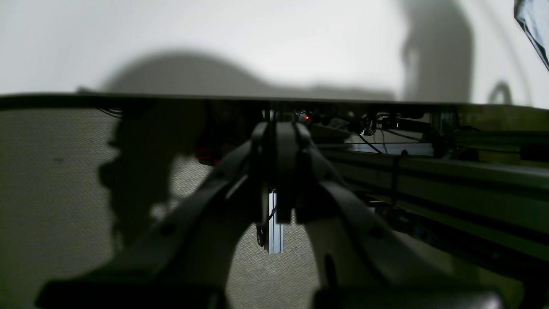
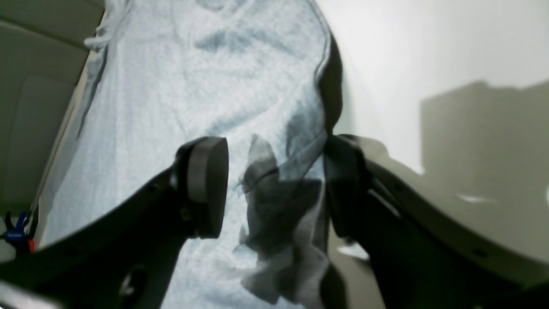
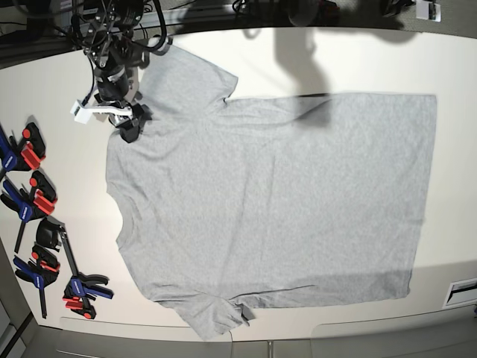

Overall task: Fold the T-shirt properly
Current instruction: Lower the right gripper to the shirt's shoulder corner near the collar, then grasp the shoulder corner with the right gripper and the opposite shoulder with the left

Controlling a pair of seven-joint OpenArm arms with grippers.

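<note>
I see a white counter point(image 3: 298, 63) with clamps point(image 3: 37, 224) along the frame's left edge. The T-shirt point(image 3: 276, 201) lies flat, long axis across the frame, collar left, hem right. My right claw point(image 2: 274, 184) gapes empty over a sleeve; the left claw point(image 1: 279, 171) is pinched closed, empty.

The T-shirt point(image 3: 276, 201) is light heather-grey with short sleeves, lying flat and spread open on the desk point(image 3: 358, 60), plain side up. Its collar faces the desk's left edge, its straight hem the right edge. One sleeve reaches toward the far left corner; the other lies crumpled at the near edge. In the right wrist view the cloth point(image 2: 180, 86) shows soft wrinkles.
</note>
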